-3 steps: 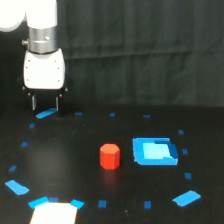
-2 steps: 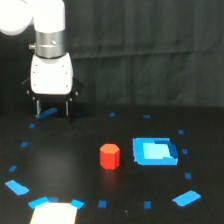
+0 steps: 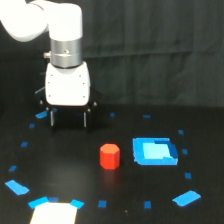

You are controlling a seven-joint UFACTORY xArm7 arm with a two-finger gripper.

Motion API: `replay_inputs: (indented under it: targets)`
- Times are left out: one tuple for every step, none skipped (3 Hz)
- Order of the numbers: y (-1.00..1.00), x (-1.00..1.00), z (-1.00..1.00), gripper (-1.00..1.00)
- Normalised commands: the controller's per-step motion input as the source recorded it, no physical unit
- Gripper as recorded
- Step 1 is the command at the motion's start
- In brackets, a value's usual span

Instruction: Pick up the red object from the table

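The white xArm6 arm (image 3: 52, 22) hangs straight down over the black table (image 3: 75, 165), wrist vertical. Its gripper (image 3: 69, 119) points down with two dark fingers (image 3: 52, 118) spread wide and holding nothing. The red object (image 3: 109, 156) stands upright on the table, short axis vertical, apart from the fingers, nearer the camera and toward the exterior view's right, just beside the blue patch (image 3: 155, 151).

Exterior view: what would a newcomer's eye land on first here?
The big white arm with its gripper dominates the upper left of the exterior view, fingers pointing down and apart over the black table. Next comes the red object standing alone near the centre, with a bright blue patch close beside it on the exterior view's right.
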Motion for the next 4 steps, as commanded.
replay_inputs:
  targets:
    - [-0.89, 1.0, -0.09, 1.0]
    - [-1.0, 0.98, 0.02, 1.0]
    - [-1.0, 0.34, -0.31, 0.72]
    - [-1.0, 0.08, -0.48, 1.0]
